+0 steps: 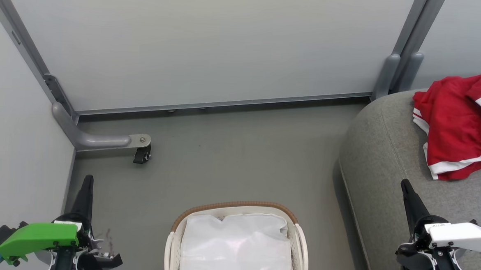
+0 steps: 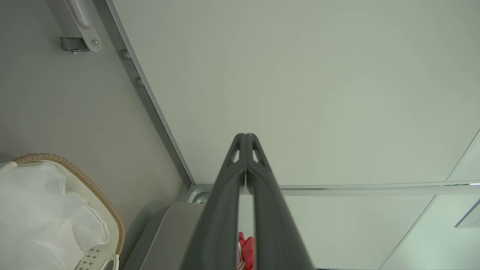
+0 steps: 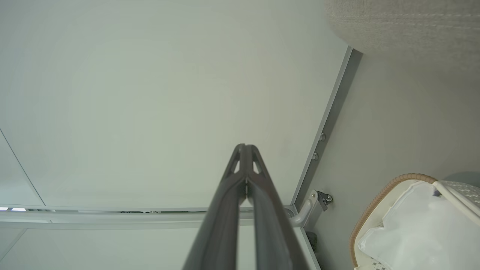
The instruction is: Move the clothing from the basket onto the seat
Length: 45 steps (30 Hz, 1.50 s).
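**Both grippers closed, clothing on the seat**

My left gripper (image 1: 88, 180) and right gripper (image 1: 405, 184) each have their fingers pressed together, holding nothing. Between them the basket (image 1: 237, 204) stands on the floor (image 1: 231, 151), white liner (image 1: 234, 250) showing. The red clothing (image 1: 463, 122) lies bunched on the grey seat (image 1: 379, 158).

The clothing (image 1: 463, 122) is looking like soft, crumpled red cloth. The seat (image 1: 383, 159) is showing rough, matt grey fabric. The basket (image 1: 170, 246) is showing smooth white plastic with a brown woven rim, and its liner (image 1: 236, 250) is looking like thin, slightly shiny white cloth. The floor (image 1: 243, 151) is looking smooth and matt.
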### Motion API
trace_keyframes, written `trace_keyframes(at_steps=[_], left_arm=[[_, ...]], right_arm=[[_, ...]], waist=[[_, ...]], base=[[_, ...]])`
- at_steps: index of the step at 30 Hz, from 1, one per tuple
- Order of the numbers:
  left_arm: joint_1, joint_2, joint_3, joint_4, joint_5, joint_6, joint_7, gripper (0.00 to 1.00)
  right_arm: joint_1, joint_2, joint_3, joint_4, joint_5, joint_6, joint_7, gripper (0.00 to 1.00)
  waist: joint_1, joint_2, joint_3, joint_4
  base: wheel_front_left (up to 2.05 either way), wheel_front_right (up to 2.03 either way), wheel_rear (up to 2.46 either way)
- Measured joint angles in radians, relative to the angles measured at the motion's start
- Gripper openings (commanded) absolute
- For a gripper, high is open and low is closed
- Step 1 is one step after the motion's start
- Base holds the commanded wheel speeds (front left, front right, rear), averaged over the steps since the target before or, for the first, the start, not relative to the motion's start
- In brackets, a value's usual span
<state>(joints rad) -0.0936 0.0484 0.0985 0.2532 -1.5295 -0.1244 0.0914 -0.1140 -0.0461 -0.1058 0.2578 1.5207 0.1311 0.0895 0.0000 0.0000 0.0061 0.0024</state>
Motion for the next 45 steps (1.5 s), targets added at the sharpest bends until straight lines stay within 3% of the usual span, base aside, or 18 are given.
trace_keyframes(at_steps=[14,45], left_arm=[[-0.01,0.0,0.015,-0.007,-0.082,-0.003,0.022,0.0],[-0.01,0.0,0.015,-0.008,-0.082,-0.004,0.022,0.0]], right_arm=[[0.0,-0.001,-0.007,-0.013,0.091,0.0,0.025,0.0],[0.0,-0.001,-0.008,-0.013,0.091,0.0,0.026,0.0]], waist=[[0.0,0.0,-0.003,-0.002],[0.0,0.0,-0.003,-0.002]], base=[[0.0,0.0,0.0],[0.0,0.0,0.0]])
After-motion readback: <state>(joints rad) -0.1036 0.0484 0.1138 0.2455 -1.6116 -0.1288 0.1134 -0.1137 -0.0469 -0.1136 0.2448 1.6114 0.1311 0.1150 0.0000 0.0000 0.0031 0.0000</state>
